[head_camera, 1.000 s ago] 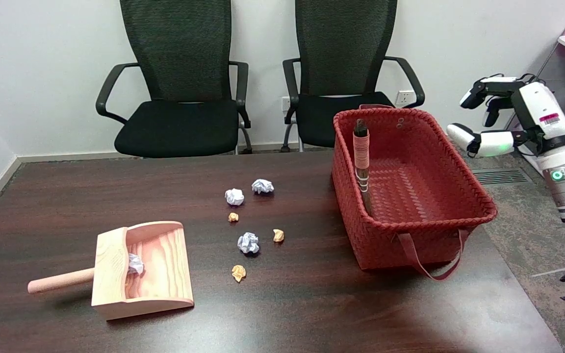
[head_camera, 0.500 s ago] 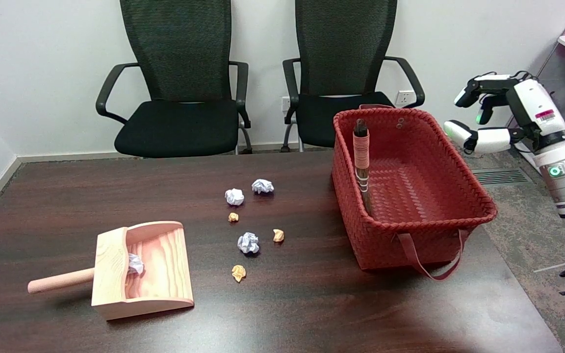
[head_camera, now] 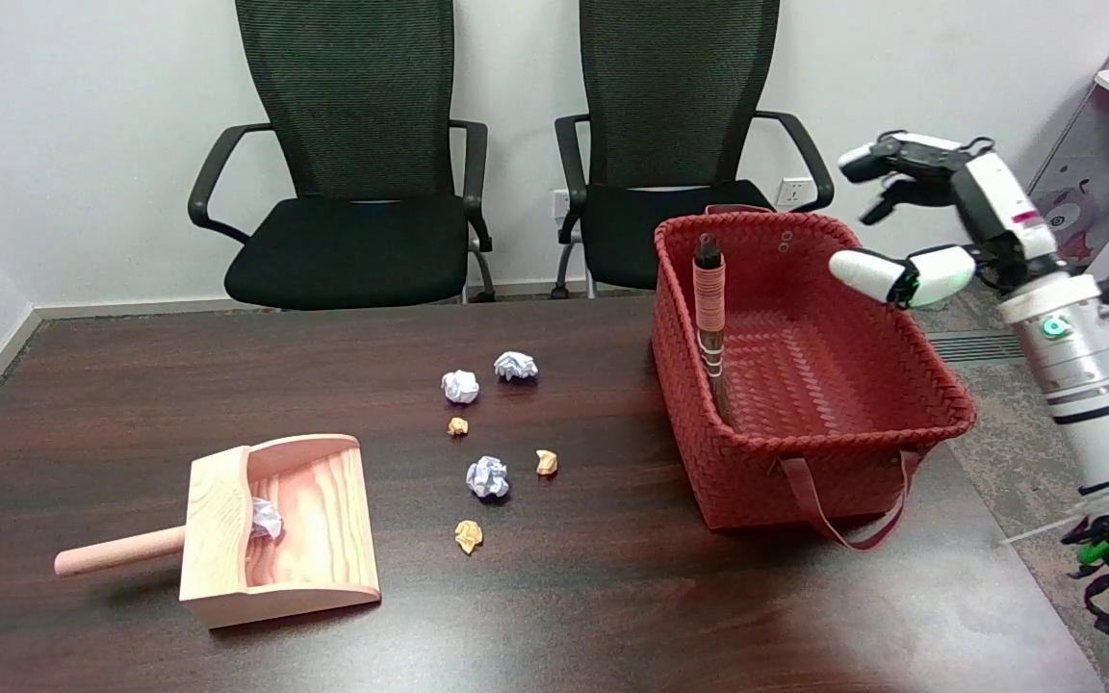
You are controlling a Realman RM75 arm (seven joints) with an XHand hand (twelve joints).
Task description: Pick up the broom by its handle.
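The broom [head_camera: 710, 318] is seen standing nearly upright inside the red woven basket [head_camera: 911, 318], leaned against the basket's left wall, its handle wrapped in pinkish cord and topped by a dark tip. The basket is set on the right part of the dark wooden surface [head_camera: 612, 597]. The right hand [head_camera: 911, 217] is held in the air above the basket's far right rim, fingers spread apart and nothing grasped. A wooden dustpan [head_camera: 280, 529] holding one paper ball is placed near left. Crumpled paper scraps [head_camera: 487, 476] are scattered across the middle. Two black office chairs [head_camera: 352, 154] are positioned beyond the far edge.
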